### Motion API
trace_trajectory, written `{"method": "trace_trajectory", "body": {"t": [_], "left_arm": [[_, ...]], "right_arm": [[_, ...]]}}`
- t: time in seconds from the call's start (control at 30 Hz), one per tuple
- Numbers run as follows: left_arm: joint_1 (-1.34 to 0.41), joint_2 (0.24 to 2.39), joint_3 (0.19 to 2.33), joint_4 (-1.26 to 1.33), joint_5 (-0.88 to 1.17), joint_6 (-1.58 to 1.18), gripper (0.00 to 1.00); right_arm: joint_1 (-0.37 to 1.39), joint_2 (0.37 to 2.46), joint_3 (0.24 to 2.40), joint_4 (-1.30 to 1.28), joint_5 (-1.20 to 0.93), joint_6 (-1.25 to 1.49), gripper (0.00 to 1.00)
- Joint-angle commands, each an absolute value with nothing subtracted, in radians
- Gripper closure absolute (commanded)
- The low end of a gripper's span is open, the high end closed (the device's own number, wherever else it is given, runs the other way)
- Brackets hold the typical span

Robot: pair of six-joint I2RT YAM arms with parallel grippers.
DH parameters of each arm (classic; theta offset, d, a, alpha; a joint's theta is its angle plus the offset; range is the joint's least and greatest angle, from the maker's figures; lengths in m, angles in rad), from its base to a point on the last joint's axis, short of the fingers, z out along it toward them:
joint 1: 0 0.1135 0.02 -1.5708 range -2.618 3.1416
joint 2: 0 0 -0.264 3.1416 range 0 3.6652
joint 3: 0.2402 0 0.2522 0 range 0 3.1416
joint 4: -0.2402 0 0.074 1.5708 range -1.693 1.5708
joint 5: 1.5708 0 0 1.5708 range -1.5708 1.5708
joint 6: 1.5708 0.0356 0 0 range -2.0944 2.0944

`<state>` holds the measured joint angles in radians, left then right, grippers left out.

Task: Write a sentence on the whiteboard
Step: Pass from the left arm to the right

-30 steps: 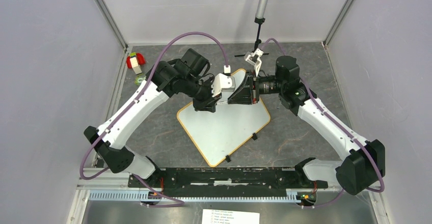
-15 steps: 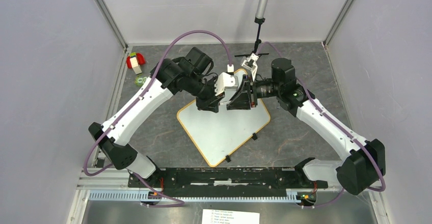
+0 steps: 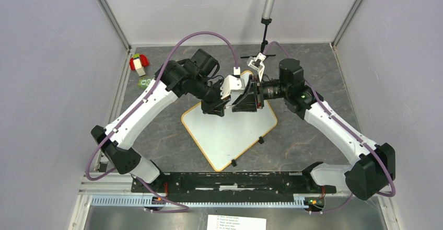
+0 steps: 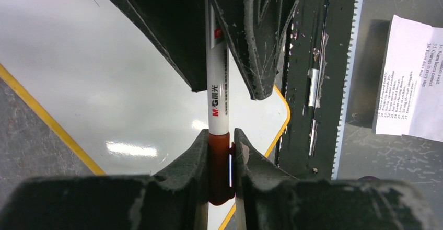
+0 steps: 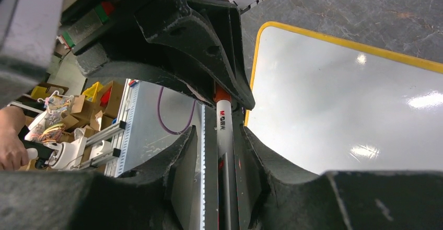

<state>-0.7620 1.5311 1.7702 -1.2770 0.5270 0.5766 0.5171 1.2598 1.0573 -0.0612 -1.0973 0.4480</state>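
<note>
Over the whiteboard (image 3: 230, 130) both arms (image 3: 142, 106) meet — the left fingers (image 4: 183, 180) pinching one marker (image 4: 218, 99).

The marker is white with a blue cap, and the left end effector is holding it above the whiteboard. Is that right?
Almost. The cap is red, not blue. The left wrist view shows the marker, white-bodied, with the red cap pinched in the left end effector, while the right end effector is open around the body, above the whiteboard.

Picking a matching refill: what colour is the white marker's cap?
Orange-red plastic cap, clearest in the left wrist view.
</note>
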Motion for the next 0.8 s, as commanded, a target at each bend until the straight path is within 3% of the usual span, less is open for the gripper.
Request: {"method": "trace_trajectory", "body": {"t": [0.0, 0.13, 0.37, 0.77], "left_arm": [[-0.772, 1.524, 1.793, -1.268, 0.553, 0.601, 0.98], [-0.776, 1.527, 1.793, -1.267, 0.546, 0.600, 0.98], [-0.776, 1.537, 1.803, -1.266, 0.529, 0.586, 0.98], [-0.727, 1.436, 1.674, -1.268, 0.489, 0.583, 0.98]], "right_arm": [[0.522, 1.262, 1.108, -0.020, -1.083, 0.456, 0.59], [0.522, 1.263, 1.108, -0.018, -1.082, 0.456, 0.65], [0.522, 1.254, 1.104, -0.038, -1.082, 0.426, 0.98], [0.375, 1.273, 1.235, -0.195, -1.107, 0.316, 1.00]]}}
